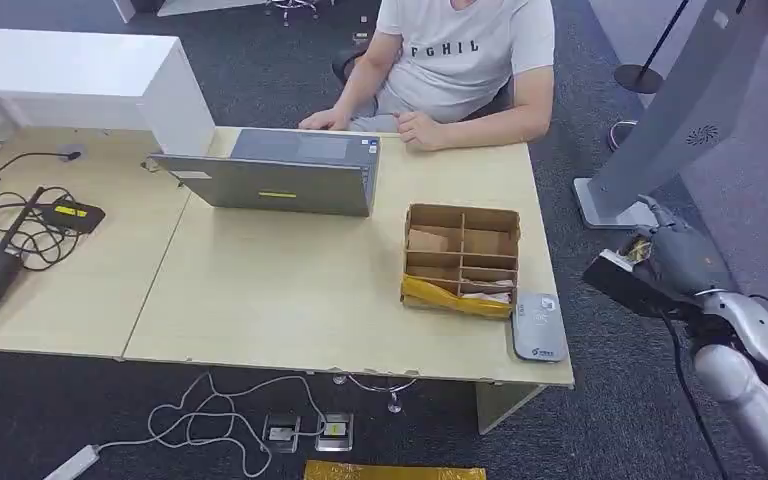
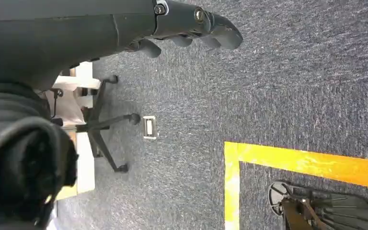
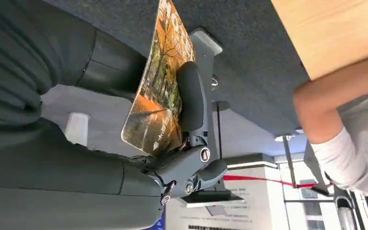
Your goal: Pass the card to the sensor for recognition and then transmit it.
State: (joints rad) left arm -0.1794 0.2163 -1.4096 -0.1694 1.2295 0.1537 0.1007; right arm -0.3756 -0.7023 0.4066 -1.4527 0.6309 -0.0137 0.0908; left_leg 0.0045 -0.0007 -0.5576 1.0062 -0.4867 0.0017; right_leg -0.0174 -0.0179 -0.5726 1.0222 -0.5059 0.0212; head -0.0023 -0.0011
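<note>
Table point(image 1: 290, 290) ahead; my right hand point(image 1: 675, 262) grips card point(image 3: 160, 91), off-table; next I swing it over sensor point(image 1: 539, 326). Left hand point(image 2: 191, 24) hangs open, empty.

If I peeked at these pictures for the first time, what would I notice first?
Probably the right hand pinching a bright orange picture card, out beyond the table's right edge. Next, the cardboard box with compartments on the table, the grey sensor beside it, and a person sitting behind a laptop.
</note>
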